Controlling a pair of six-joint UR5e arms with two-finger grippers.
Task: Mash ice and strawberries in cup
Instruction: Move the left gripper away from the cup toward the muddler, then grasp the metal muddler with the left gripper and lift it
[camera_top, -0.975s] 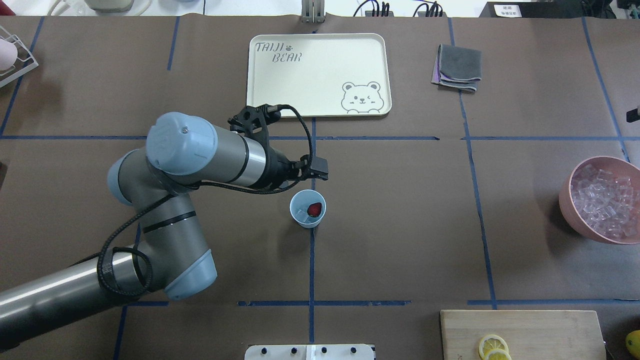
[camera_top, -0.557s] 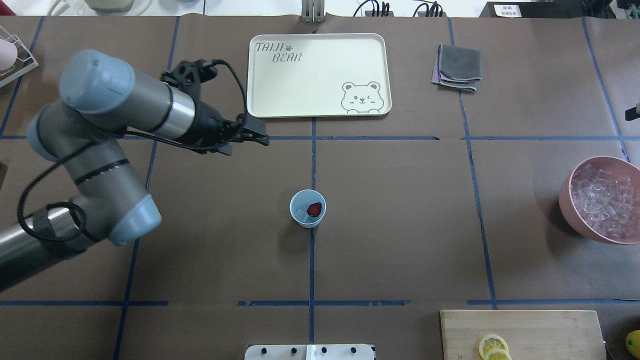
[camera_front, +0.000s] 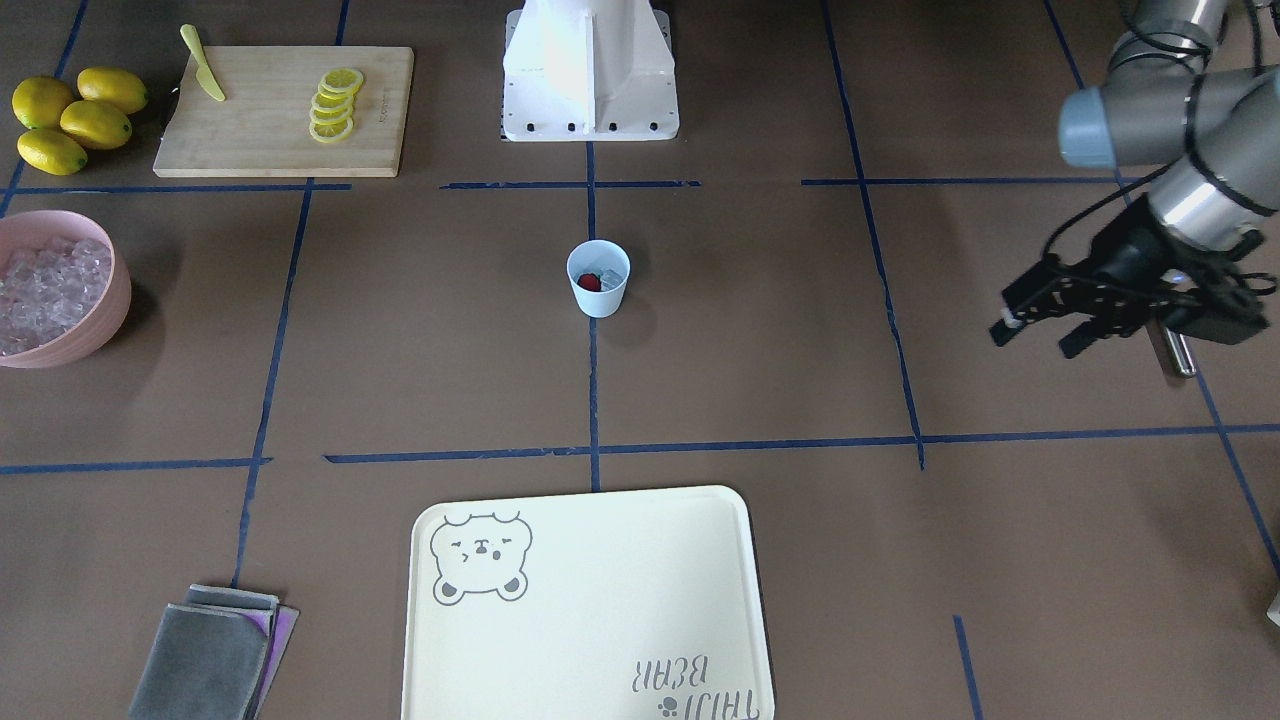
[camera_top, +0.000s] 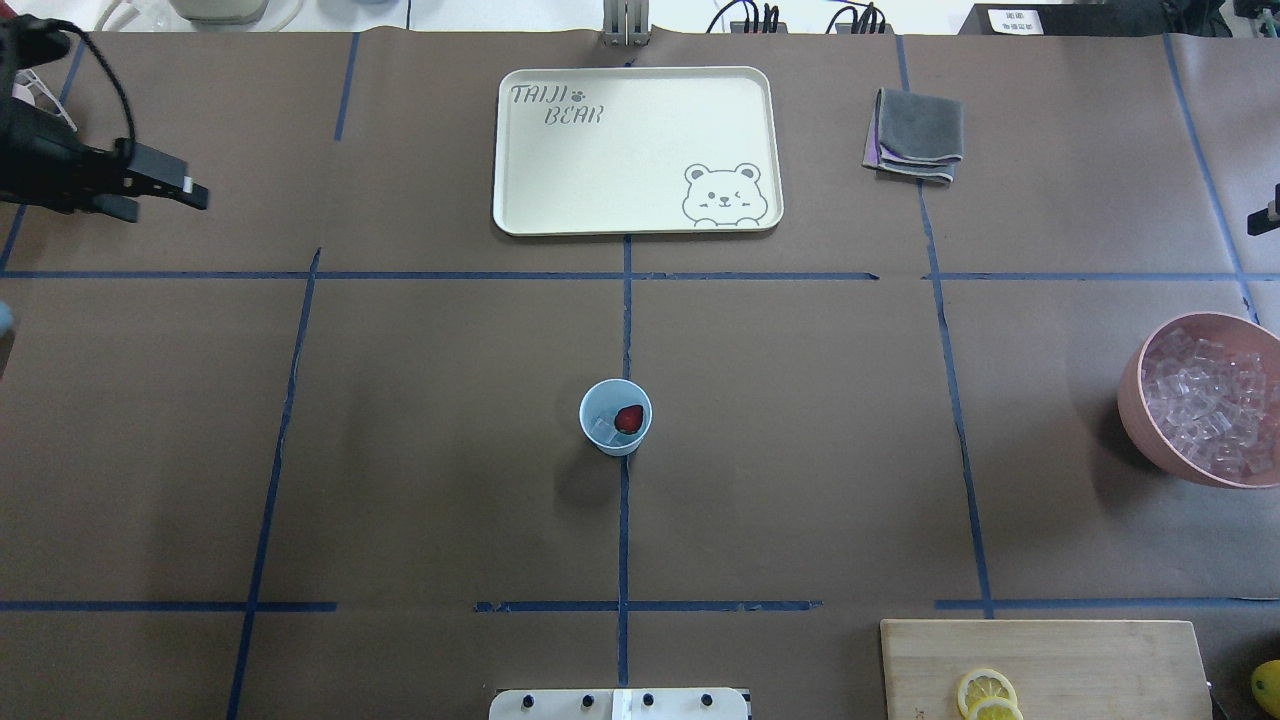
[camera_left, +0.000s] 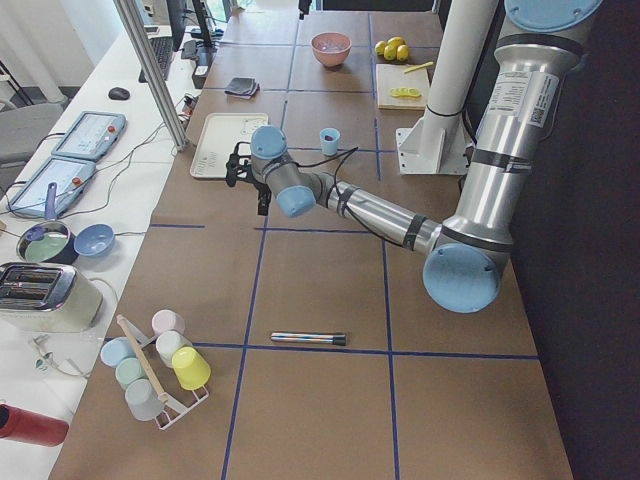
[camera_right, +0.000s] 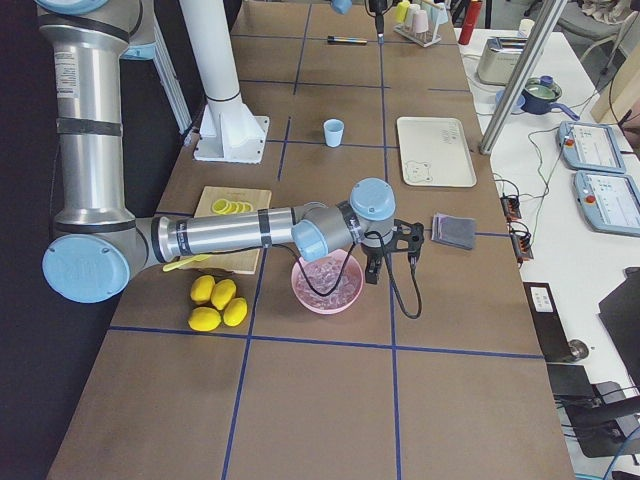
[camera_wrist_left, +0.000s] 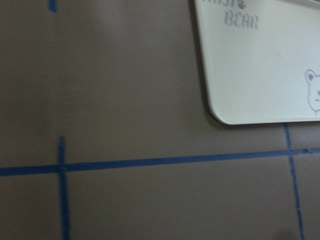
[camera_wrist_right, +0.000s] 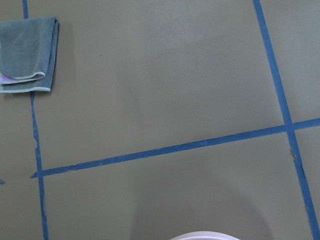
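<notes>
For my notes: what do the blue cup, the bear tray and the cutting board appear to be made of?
The cup looks like thin plastic: uniform pale blue, smooth, plain. The tray seems moulded plastic or melamine: cream, smooth, raised rounded rim, printed bear. The cutting board looks like wood or bamboo: tan, matte, faintly streaked.

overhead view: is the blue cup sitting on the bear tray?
No, the cup stands on the bare brown table on a blue tape line, apart from the tray.
</notes>
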